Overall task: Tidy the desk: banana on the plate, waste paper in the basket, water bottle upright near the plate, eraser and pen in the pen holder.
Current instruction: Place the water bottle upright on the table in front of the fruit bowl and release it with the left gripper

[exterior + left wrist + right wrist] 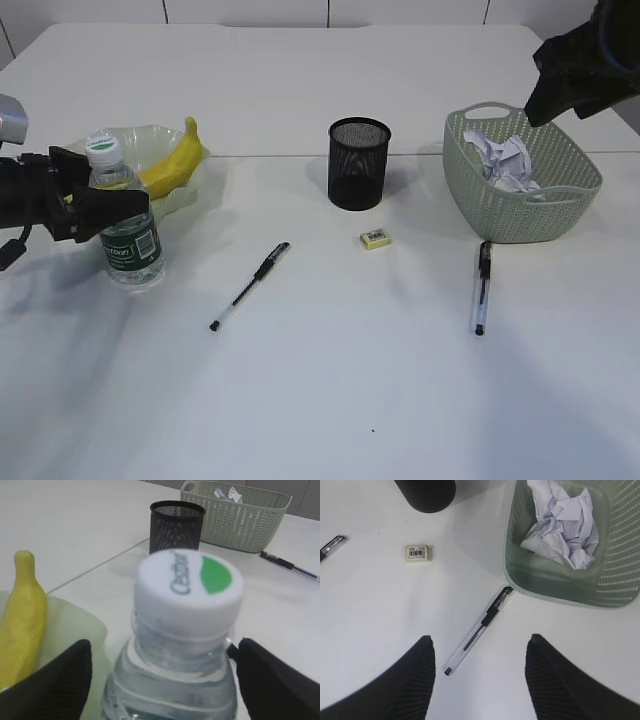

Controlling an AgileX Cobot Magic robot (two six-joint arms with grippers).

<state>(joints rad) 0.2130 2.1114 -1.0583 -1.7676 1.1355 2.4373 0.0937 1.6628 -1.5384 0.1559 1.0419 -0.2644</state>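
The water bottle stands upright on the table, just in front of the pale green plate that holds the banana. My left gripper is open, a finger on each side of the bottle's shoulder; the left finger is clear of it. Crumpled waste paper lies in the green basket. My right gripper hangs open and empty high over the basket's near side. One pen lies beside the basket, another pen mid-table. The eraser lies in front of the black mesh pen holder.
A table seam runs across behind the pen holder. The basket's wall is close to the right pen's cap. The mid-table pen's tip shows at the left edge of the right wrist view.
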